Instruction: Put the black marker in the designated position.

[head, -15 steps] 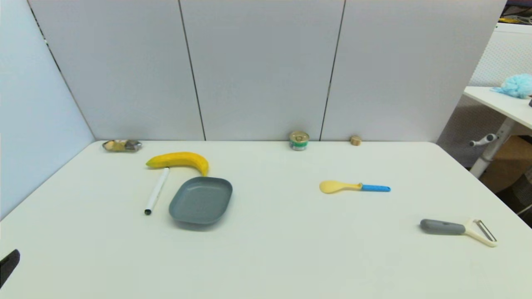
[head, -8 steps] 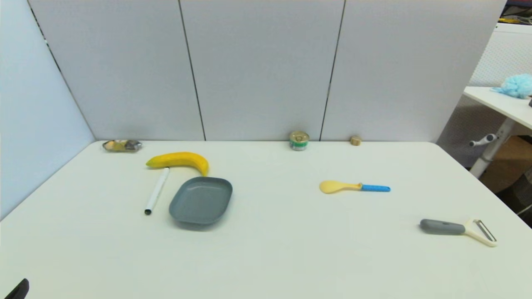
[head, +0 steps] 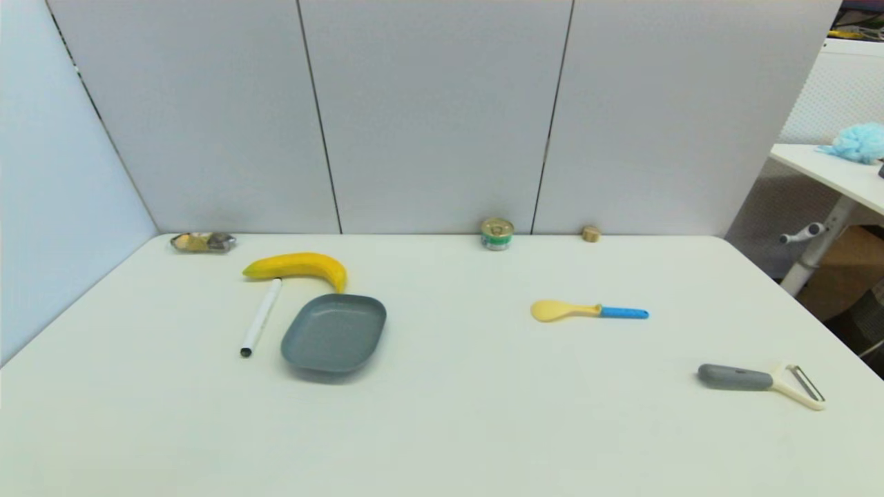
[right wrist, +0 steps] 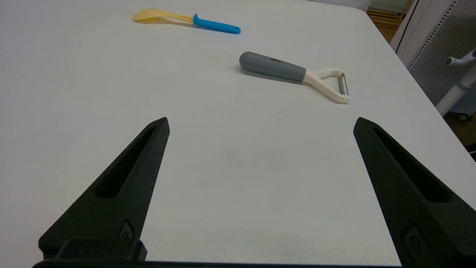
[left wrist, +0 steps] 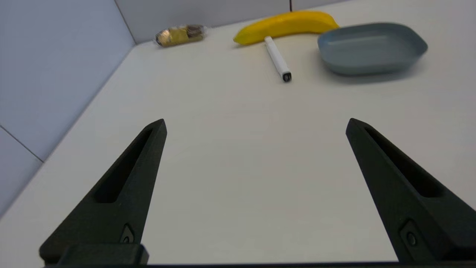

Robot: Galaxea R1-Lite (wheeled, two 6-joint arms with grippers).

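- The black marker (head: 261, 317) lies flat on the white table (head: 456, 414), on the robot's left side. Nothing holds it.
- It is a thin white stick with a small black tip. It looks about as long as the banana.
- Its long line runs from the back of the table toward the robot, leaning a little to the left. The black tip is the near end. The white far end touches, or almost touches, the banana (head: 298, 267).
- The banana lies sideways just behind the marker.
- A grey tray (head: 334, 333) sits just beside the marker, on its right. They look apart.
- The left gripper (left wrist: 256, 124) hangs low over the near left part of the table, well apart from the marker. It points at the marker, and its two black fingers (left wrist: 122, 193) are spread wide with nothing between them.
- The right gripper (right wrist: 260, 123) hangs low over the near right part of the table. Its fingers are spread wide too, and it holds nothing.
- Both arms are out of the head view.
- A shiny wrapped snack (head: 202, 241) lies in the far left corner.
- A small tin can (head: 496, 233) and a small round tan thing (head: 590, 233) stand by the back wall.
- A yellow spoon with a blue handle (head: 587, 310) lies on the right side.
- A peeler with a grey handle (head: 760, 383) lies nearer, farther right.
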